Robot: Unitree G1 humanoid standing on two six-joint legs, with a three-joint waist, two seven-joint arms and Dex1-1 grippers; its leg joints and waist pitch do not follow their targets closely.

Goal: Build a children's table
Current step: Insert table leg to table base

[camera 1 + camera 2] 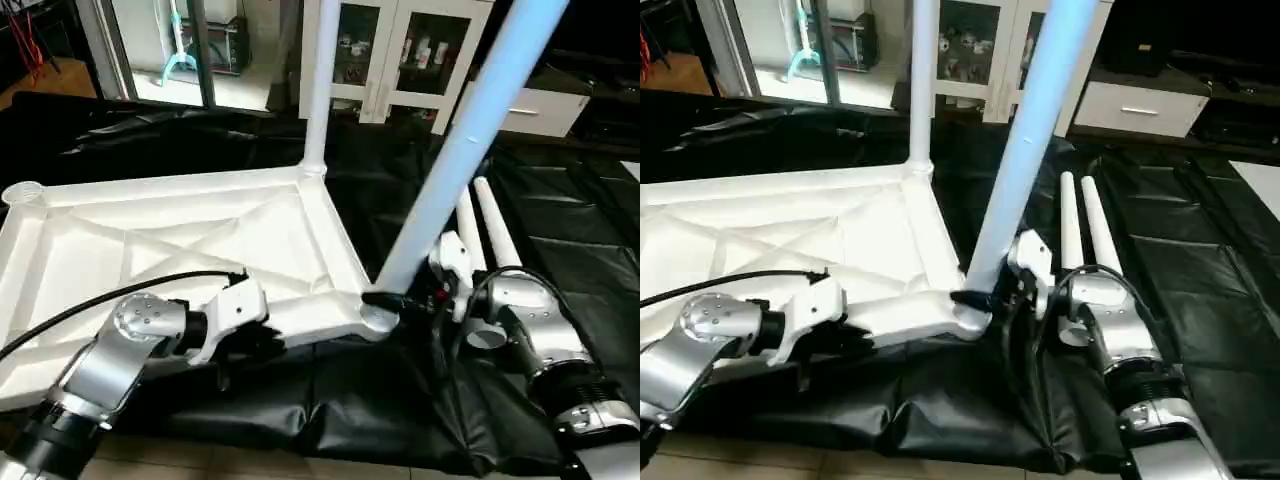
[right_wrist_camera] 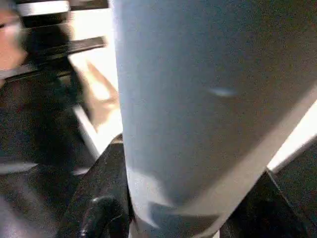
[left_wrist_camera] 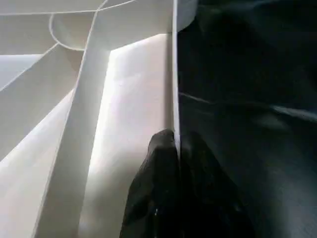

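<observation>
The white tabletop lies upside down on black cloth, its X-ribs facing up. One white leg stands upright in the far right corner socket. A second leg leans to the right with its foot at the near right corner socket. My right gripper is shut on this leg just above the socket, and its black fingers clasp the tube on both sides. My left gripper is shut on the tabletop's near rim, with the fingertips pinching the thin edge. Two more legs lie side by side on the cloth at the right.
The black cloth covers the floor and ends at a strip of tiled floor near me. A white cabinet with glass doors and a low white drawer unit stand at the back. The far left corner socket has no leg in it.
</observation>
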